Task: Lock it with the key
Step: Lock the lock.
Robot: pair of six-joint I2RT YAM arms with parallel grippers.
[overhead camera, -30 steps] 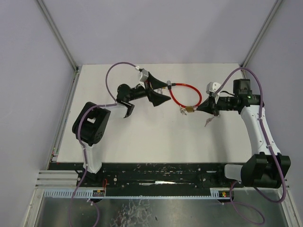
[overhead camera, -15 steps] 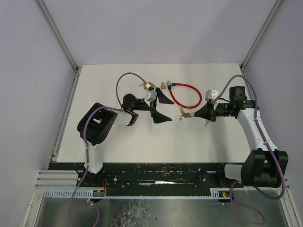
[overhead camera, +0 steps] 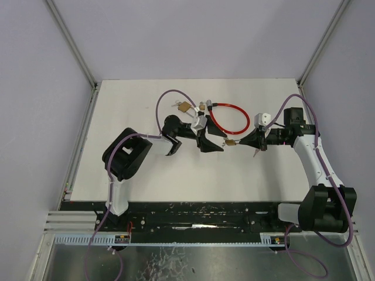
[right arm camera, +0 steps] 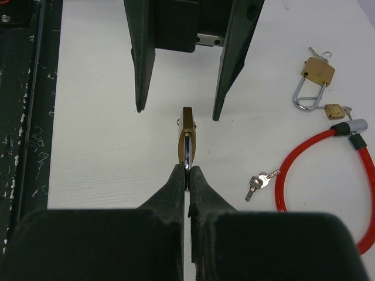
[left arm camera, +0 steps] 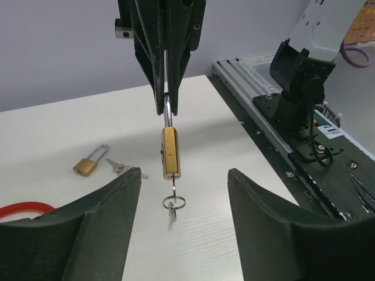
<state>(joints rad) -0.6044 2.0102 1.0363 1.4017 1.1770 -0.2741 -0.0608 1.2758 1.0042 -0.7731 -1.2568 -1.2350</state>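
Observation:
A brass padlock [left arm camera: 170,152] hangs above the table with my right gripper [right arm camera: 187,170] shut on its steel shackle. The key [left arm camera: 170,187] sticks out of the lock's bottom, with a ring and a second key dangling from it. My left gripper [left arm camera: 183,172] stands open, one black finger [left arm camera: 99,228] on each side of the lock and key, touching neither. In the top view the two grippers meet at the table's middle, left gripper [overhead camera: 221,142] facing right gripper [overhead camera: 240,142] with the padlock [overhead camera: 230,142] between them.
A red cable lock [overhead camera: 229,117] lies just behind the grippers. Two more brass padlocks [right arm camera: 316,76] [right arm camera: 335,111] with keys sit beside its end. A loose key pair [right arm camera: 261,181] lies on the white table [overhead camera: 176,175]. Another padlock [left arm camera: 91,163] rests beneath my right gripper.
My left arm has swung right, from beside the cable lock's end to the held padlock, and its jaws have narrowed around it. The right gripper has shifted slightly left, still gripping the shackle.

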